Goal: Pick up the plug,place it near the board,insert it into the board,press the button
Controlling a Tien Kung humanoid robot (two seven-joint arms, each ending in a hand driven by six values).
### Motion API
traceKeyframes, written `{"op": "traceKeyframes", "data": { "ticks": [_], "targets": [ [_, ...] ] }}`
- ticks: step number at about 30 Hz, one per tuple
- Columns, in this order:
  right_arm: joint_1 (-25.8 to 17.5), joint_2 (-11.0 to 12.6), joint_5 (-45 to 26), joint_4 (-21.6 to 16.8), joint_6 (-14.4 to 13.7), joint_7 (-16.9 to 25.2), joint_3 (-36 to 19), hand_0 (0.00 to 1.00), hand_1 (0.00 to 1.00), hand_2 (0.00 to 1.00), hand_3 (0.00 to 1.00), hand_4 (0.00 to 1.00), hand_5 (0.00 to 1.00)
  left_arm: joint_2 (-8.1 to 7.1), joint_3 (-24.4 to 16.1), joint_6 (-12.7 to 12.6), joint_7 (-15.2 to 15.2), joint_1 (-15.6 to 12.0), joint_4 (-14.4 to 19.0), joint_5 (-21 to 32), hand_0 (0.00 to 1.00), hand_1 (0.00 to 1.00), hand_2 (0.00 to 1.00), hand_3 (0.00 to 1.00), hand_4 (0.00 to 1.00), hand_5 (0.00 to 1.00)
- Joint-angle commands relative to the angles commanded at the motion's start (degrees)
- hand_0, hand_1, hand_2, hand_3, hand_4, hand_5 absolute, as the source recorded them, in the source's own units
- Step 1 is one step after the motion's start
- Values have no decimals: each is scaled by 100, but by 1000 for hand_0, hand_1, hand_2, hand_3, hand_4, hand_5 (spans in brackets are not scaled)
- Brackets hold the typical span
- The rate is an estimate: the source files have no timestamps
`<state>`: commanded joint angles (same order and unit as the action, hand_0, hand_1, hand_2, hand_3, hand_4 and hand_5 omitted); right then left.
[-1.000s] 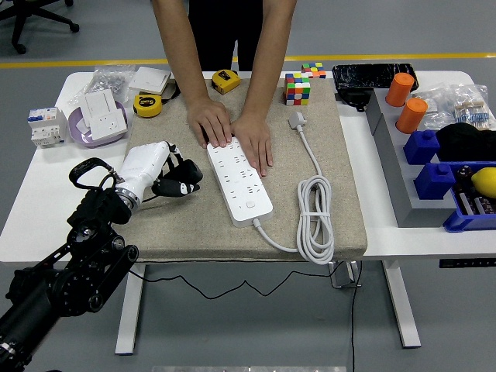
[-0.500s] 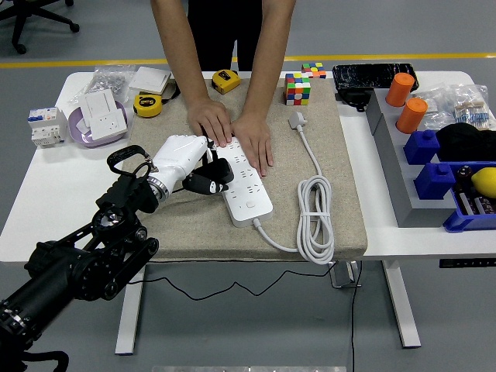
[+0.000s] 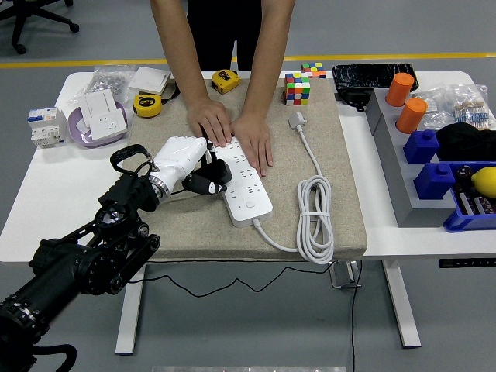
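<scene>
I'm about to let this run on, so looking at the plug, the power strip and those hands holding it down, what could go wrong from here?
1. The person's hands press on the power strip right beside the left robot hand; a push could hit their fingers.
2. The black plug sits at the strip's left edge, apparently off the sockets, so it may jam.
3. The coiled white cable could be dragged if the strip shifts.

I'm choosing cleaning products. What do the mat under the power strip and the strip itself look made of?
The mat looks like coarse woven fabric, maybe burlap over foam: beige, matte, speckled, with a thick soft edge. The power strip looks like hard white plastic: smooth, slightly glossy, with moulded sockets.
</scene>
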<state>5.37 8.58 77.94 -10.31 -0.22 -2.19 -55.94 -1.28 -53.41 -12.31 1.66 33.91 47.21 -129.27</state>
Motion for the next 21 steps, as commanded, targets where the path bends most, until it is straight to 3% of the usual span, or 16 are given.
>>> {"op": "traceKeyframes", "data": {
  "ticks": [21],
  "targets": [
    [31,10,-9,0,-8,7,-22,814,728,707,711,998,628,-76,156,44,6,39,11,-50,314,269,334,411,720,226]
  ]
}}
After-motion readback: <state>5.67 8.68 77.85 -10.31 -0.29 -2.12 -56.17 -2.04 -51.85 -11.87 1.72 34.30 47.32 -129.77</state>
